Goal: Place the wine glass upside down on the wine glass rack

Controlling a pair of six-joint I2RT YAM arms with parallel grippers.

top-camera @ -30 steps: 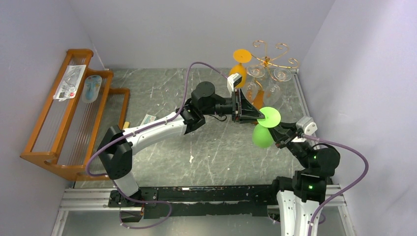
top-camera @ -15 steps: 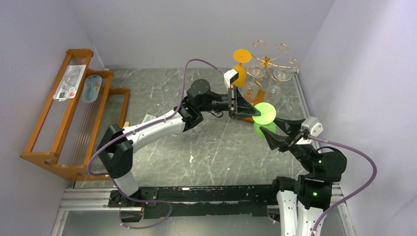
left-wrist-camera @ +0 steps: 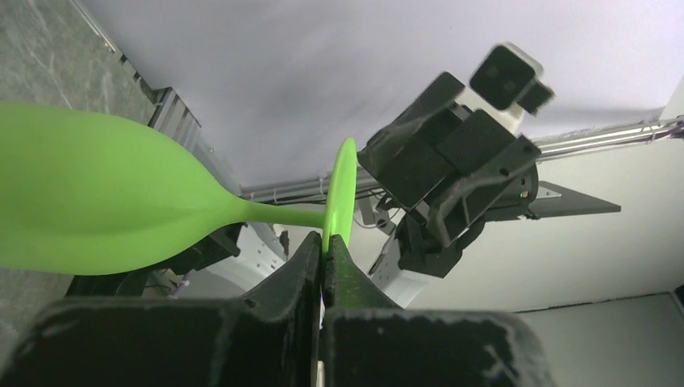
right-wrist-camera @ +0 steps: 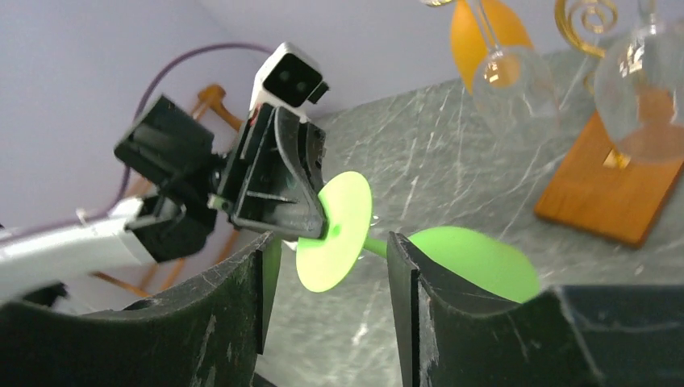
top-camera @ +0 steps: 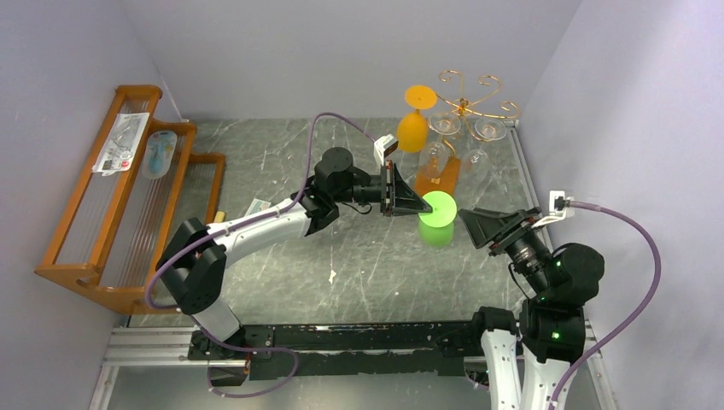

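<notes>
Top external view shows the green wine glass point(top-camera: 438, 220) held aloft over the worktop point(top-camera: 282, 171), foot uppermost and bowl below. It is near the gold wine glass rack point(top-camera: 465, 94) but not on it. The left fingers point(top-camera: 408, 202) are pinched fully together on the thin edge of the foot. The right fingers point(top-camera: 483, 225) stand apart just beside the glass, holding nothing. The glass looks like opaque plastic, so probably light, stiff and smooth. An edge pinch may let it swing, and the stem would likely give a surer hold. Counted: one green glass in the left fingers, and one orange glass point(top-camera: 414, 130) and two clear glasses point(top-camera: 435, 156) hanging on the one rack.
</notes>
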